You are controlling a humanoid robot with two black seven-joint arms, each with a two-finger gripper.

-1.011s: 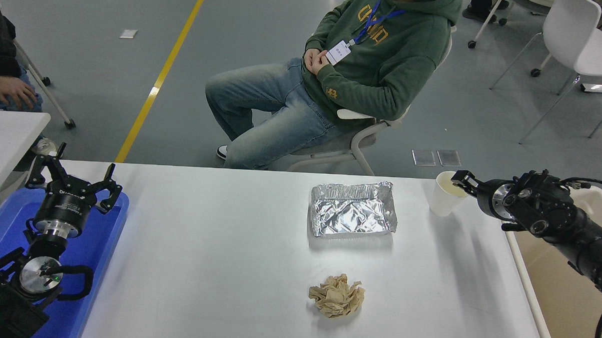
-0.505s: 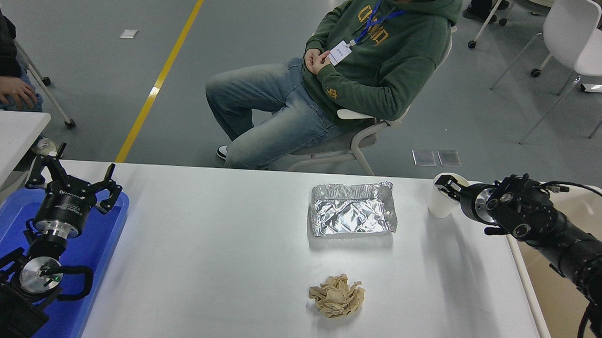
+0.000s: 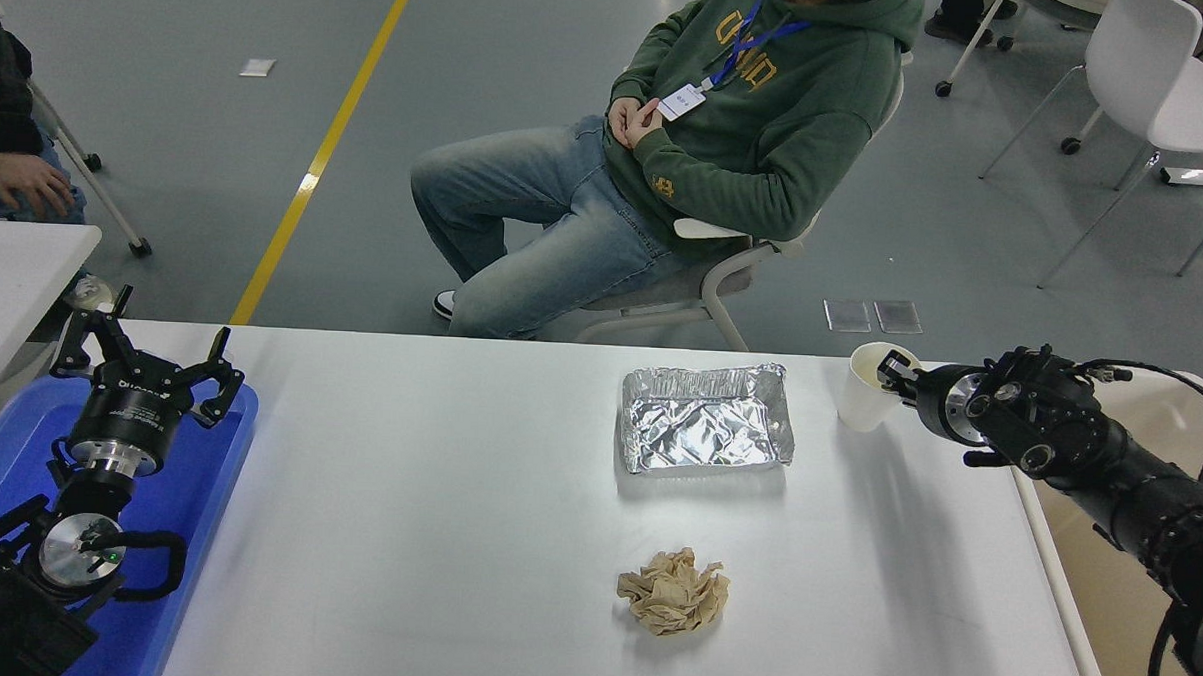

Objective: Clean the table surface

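I have the table surface filling the middle and near part of the head view, white and smooth, its far edge running below the seated person. Three items lie on it. A crumpled foil tray sits toward the far right of centre, lying flat. A wad of crumpled brown paper rests nearer to me, roughly in line with the tray and well apart from it. A white paper cup stands upright at the far right, near the table's far edge.

My right gripper reaches in from the right edge and is at the cup's rim. One finger shows against the inside of the cup; I cannot tell from this angle whether the fingers are clamped on the wall or merely touching it. The arm behind it passes above the beige bin, which sits just beside the table's right edge.

My left gripper is parked at the near left above the blue tray, fingers spread wide and holding nothing. The tray overlaps the table's left end.

A second person's hand shows at the far left edge, beyond a smaller white table corner. A white chair stands on the floor at the far right.
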